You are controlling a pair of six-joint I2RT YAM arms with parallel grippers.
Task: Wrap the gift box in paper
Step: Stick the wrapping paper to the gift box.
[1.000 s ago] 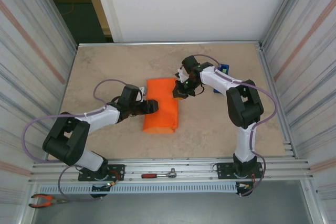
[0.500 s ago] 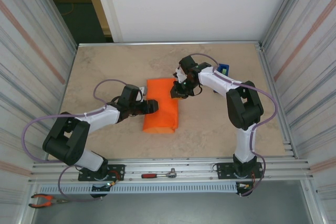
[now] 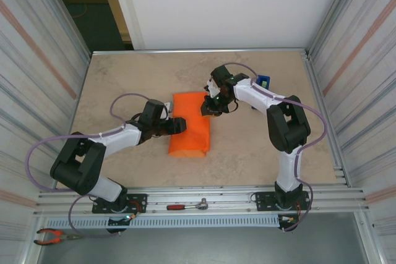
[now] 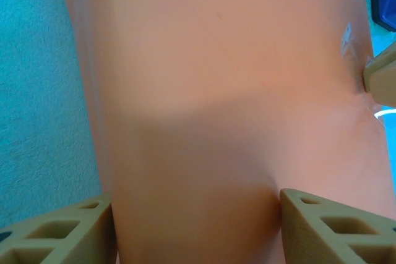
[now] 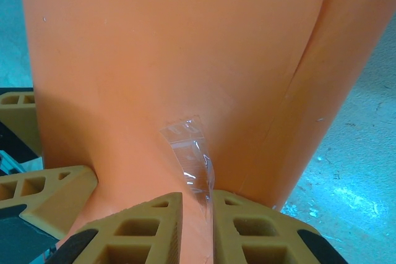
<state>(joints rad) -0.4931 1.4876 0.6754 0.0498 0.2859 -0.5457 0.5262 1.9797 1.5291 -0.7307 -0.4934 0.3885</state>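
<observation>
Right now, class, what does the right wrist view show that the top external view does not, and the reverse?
Right wrist view: a clear tape strip on the orange parcel, running into the narrow gap of the right gripper. Top external view: the blue tape dispenser; a ratchet wrench and pliers near the arm bases. Both: the parcel and the right gripper at its edge.

The gift box (image 3: 190,129) lies mid-way across the table (image 3: 124,78). The left gripper (image 3: 178,125) is at its left edge and the right gripper (image 3: 209,108) at its far right corner. A tape dispenser (image 3: 264,82) stands further right, seemingly apart from the box. A ratchet (image 3: 185,206) lies on the near rail (image 3: 235,197).
</observation>
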